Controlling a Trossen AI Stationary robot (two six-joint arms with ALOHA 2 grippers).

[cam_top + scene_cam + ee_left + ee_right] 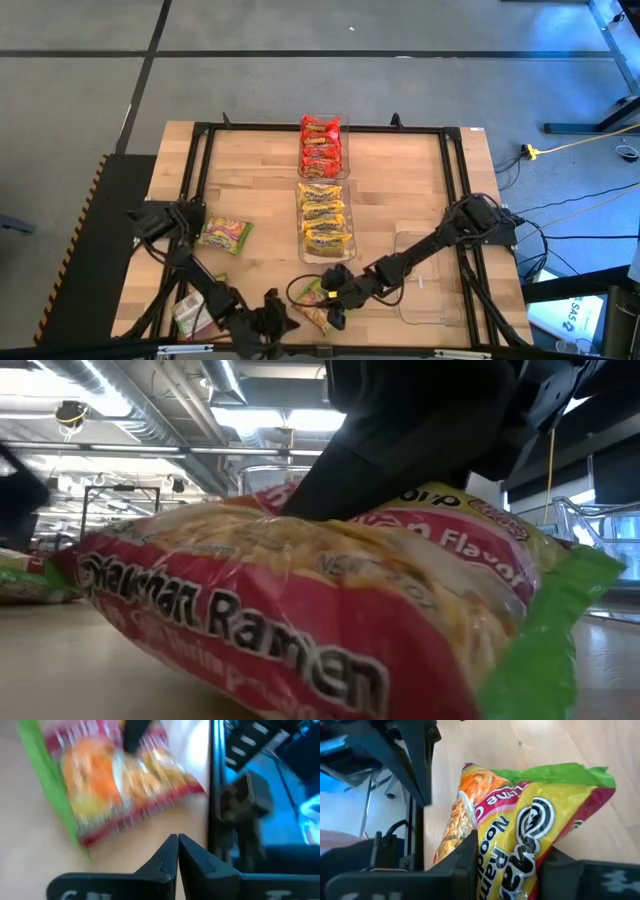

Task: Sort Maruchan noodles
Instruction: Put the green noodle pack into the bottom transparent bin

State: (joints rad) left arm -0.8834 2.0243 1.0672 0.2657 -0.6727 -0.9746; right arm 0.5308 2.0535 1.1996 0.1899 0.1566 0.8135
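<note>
A green, pink and yellow Maruchan noodles packet (318,316) (530,820) (300,610) lies on the wooden table close to its near edge. My right gripper (335,297) (510,870) reaches it from the right and is shut on it. My left gripper (285,322) (177,851) is shut and empty, just left of that packet. Two more green-pink packets (224,234) (193,315) lie flat on the table's left side. Red packets (320,145) and yellow packets (325,220) fill two clear bins in the middle. My right gripper pinches the packet between its two fingers (467,860), one on each long side (485,840), lying across it. The fingers slant down from the table's far right. The green sealed end (560,772) points away from the gripper. The packet's underside (200,670) rests on the table.
An empty clear bin (430,285) stands at the near right, under my right arm. A black frame (450,170) runs around the tabletop. Bare wood lies between the bins and the left packets.
</note>
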